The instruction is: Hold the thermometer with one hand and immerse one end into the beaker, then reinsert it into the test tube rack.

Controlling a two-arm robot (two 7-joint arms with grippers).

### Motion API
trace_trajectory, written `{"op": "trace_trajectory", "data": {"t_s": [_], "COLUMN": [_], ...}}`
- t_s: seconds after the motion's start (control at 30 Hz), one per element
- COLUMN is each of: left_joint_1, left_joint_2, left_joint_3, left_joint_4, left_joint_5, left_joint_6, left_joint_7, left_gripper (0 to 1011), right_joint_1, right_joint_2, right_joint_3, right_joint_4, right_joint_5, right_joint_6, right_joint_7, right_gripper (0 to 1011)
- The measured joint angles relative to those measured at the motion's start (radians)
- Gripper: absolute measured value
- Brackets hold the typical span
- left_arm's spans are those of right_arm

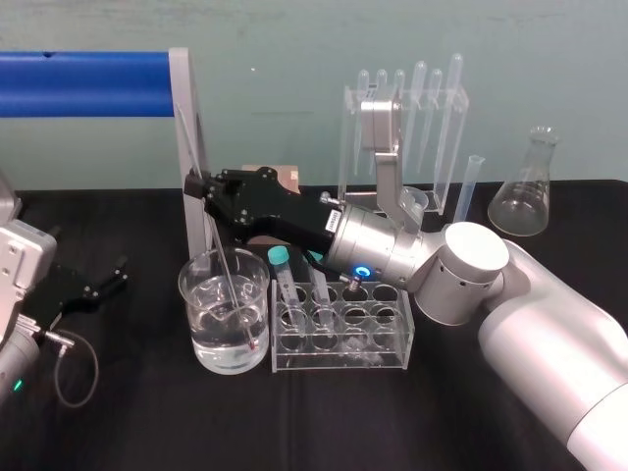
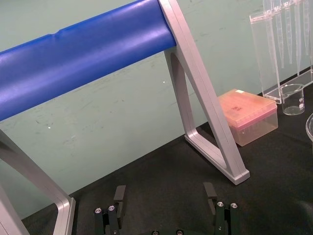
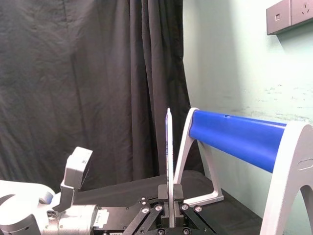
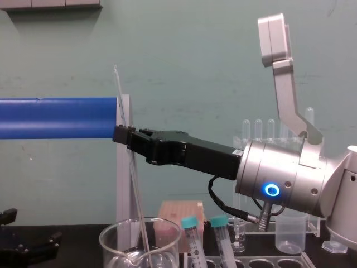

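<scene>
The thermometer is clamped in the jaws of the right gripper and dipped in the beaker; return to the rack, at 3 o'clock, is not yet made.

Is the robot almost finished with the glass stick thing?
About halfway. Done: the right gripper grips the thermometer. In hand: its lower end is dipped in the beaker. Left: lift it out and slot it into the test tube rack. The left gripper is open, parked above the table.
</scene>
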Motion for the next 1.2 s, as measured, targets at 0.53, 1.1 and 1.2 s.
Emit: {"op": "trace_trajectory", "data": {"t_s": [0.53, 1.1, 1.2], "left_joint_1": [0.000, 0.000, 0.000], "left_joint_2": [0.000, 0.000, 0.000], "left_joint_3": [0.000, 0.000, 0.000], "left_joint_4": [0.000, 0.000, 0.000], "left_joint_5": [0.000, 0.000, 0.000], "left_joint_6": [0.000, 0.000, 0.000], "left_joint_7": [0.000, 0.000, 0.000], "left_gripper": [1008, 1008, 1008], "right_joint_1": [-0.010, -0.011, -0.011], "right_joint_2": [0.006, 0.007, 0.006], "right_joint_3": [-0.003, -0.005, -0.005], "right_joint_4": [-0.015, -0.016, -0.016], "right_joint_5": [-0.003, -0.004, -0.004], "right_joint_6": [0.002, 0.002, 0.002], "right_joint_7": [-0.008, -0.008, -0.008], "right_gripper": [56, 56, 55]}}
